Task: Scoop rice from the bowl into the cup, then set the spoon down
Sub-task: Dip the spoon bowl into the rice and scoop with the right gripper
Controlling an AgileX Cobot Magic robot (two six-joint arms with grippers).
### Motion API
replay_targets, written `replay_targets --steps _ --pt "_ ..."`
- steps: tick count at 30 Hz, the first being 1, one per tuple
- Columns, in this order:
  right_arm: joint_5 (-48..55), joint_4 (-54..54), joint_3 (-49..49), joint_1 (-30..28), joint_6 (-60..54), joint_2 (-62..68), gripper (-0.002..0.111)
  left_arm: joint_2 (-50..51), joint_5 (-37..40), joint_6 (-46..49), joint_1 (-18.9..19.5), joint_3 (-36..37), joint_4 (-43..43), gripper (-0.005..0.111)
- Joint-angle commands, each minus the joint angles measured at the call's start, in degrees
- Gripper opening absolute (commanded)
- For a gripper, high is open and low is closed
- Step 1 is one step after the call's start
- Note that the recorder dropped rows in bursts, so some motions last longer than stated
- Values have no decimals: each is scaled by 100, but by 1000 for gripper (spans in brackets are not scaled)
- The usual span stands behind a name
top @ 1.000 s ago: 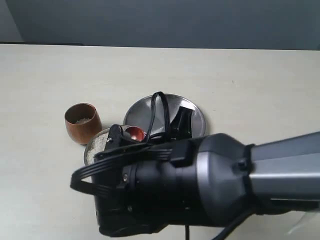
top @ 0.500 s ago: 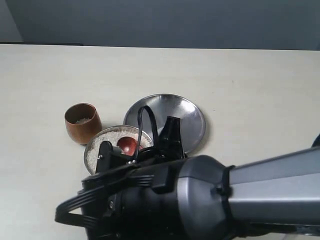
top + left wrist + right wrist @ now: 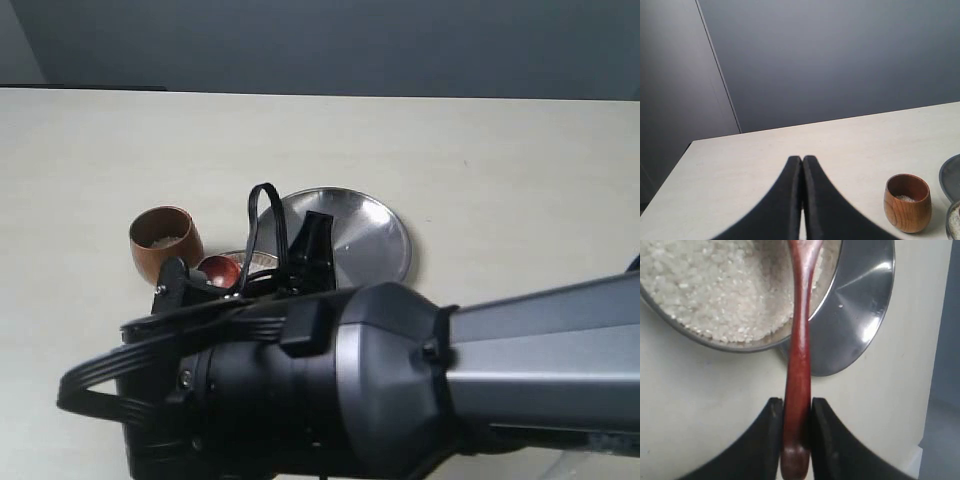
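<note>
Our right jaws are clamping the thin handle of the spoon [image 3: 797, 365] near its end, one side pressing on each flank, so they are standing only partly closed. The spoon is reaching over the rim of the bowl [image 3: 715, 344], above the rice [image 3: 705, 285]. In the exterior view its oval end is showing just beside the cup [image 3: 165, 243], and we cannot tell whether it is carrying grains. The bowl is sitting between the cup and the plate [image 3: 860, 315]. The cup is standing upright on the worktop [image 3: 765, 150] with a little rice inside. Our left jaws are pressing together, holding nothing.
</note>
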Motion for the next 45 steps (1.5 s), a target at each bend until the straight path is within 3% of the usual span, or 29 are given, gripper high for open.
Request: replay_targets --steps 1,18,45 --pt "-1 69 -59 9 -154 4 -1 -2 -44 -16 13 -25 8 0" --pt "-1 6 269 -298 -346 12 -1 -2 -44 -16 13 -25 8 0" --pt "-1 595 284 -51 -222 12 -1 -2 -55 -16 13 -25 10 0"
